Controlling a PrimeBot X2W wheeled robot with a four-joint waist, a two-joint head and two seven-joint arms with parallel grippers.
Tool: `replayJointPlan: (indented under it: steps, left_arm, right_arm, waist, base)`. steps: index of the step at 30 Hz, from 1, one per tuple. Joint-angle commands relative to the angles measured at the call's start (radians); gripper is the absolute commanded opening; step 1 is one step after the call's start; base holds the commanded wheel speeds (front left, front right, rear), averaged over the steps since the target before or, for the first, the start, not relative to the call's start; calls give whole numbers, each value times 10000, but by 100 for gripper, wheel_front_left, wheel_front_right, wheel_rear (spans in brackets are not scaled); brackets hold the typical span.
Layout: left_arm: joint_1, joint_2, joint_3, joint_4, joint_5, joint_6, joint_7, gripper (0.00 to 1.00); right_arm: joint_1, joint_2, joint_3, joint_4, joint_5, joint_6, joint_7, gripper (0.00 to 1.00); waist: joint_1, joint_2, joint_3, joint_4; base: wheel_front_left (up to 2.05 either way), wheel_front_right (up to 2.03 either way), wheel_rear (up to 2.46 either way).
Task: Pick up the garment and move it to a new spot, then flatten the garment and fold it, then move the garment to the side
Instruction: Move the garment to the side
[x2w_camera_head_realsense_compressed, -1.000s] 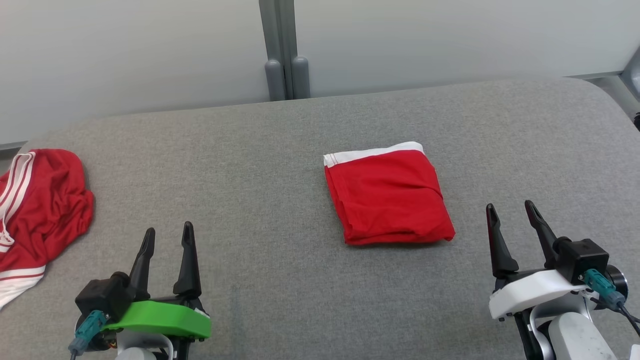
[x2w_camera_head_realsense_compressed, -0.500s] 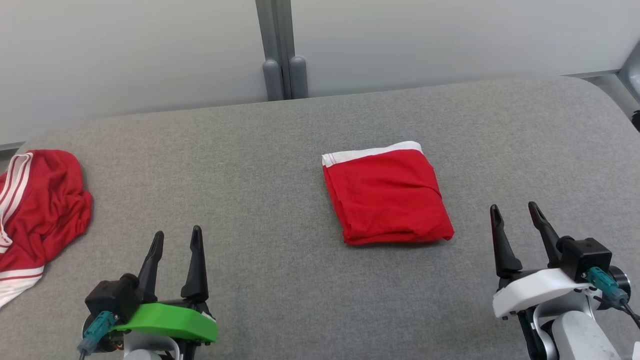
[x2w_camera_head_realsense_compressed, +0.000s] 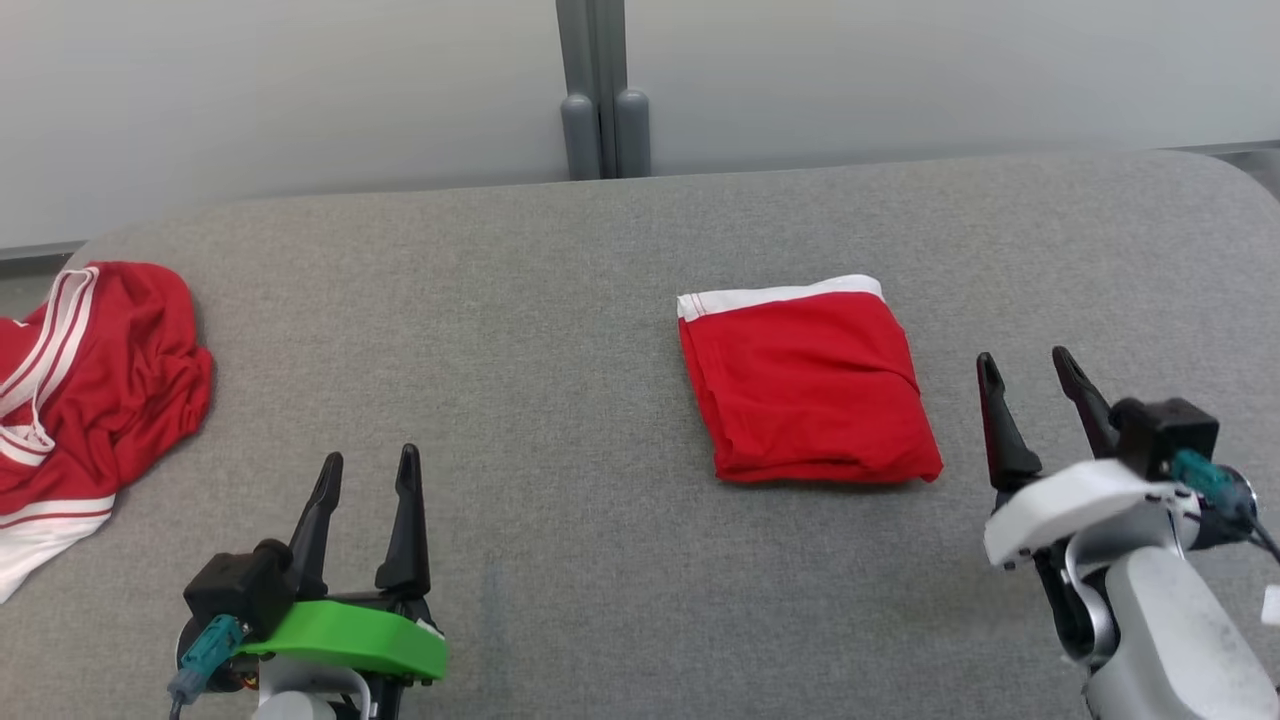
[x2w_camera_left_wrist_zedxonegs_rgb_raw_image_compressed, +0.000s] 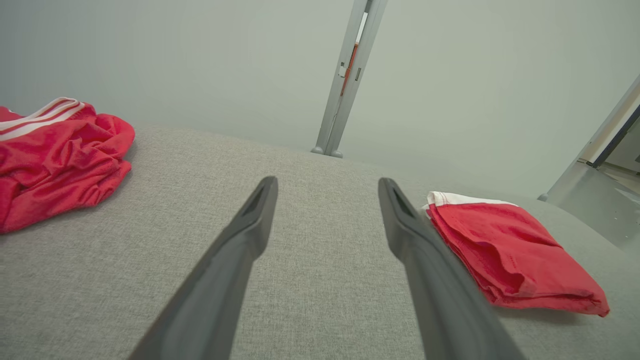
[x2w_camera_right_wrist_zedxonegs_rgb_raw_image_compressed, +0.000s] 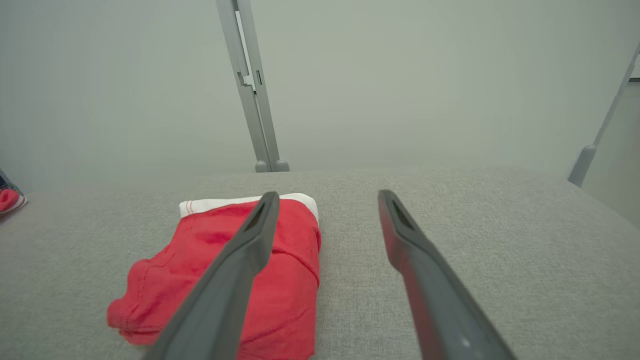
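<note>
Right gripper (x2w_camera_head_realsense_compressed: 1022, 357), jaws apart, beside edge of folded garment (x2w_camera_head_realsense_compressed: 810, 390)

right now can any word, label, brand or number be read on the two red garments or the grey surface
None can be read. The folded red garment with a white band shows no print or tag, the crumpled red garment with white stripes likewise, and the grey fabric surface is plain.
</note>
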Motion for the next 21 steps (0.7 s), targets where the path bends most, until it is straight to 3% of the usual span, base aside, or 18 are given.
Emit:
replayJointPlan:
  steps: [1, 6, 9, 21]
  left_arm:
    - [-204, 32, 0, -56, 64, -50, -5, 100]
    - [-484, 30, -110, -121, 295, -50, -5, 100]
    - [-650, 30, -167, -115, 492, -50, -6, 100]
    - [-879, 30, -268, -122, 335, -44, -5, 100]
  right_arm:
    - [-404, -103, 80, 244, 271, -14, 520, 100]
    - [-1687, -513, 23, 1258, 909, -14, 2791, 100]
    - [-2135, -616, 12, 1801, 1155, -14, 3618, 100]
    - [-2703, -827, -171, 3455, 1400, -14, 4809, 100]
  waist:
    - [0, -1, 248, 240]
    - [0, -1, 660, 792]
    - [0, -1, 907, 1121]
    - [0, -1, 1424, 1958]
  base:
    - [0, 0, 0]
    - [0, 0, 0]
    - [0, 0, 0]
    - [0, 0, 0]
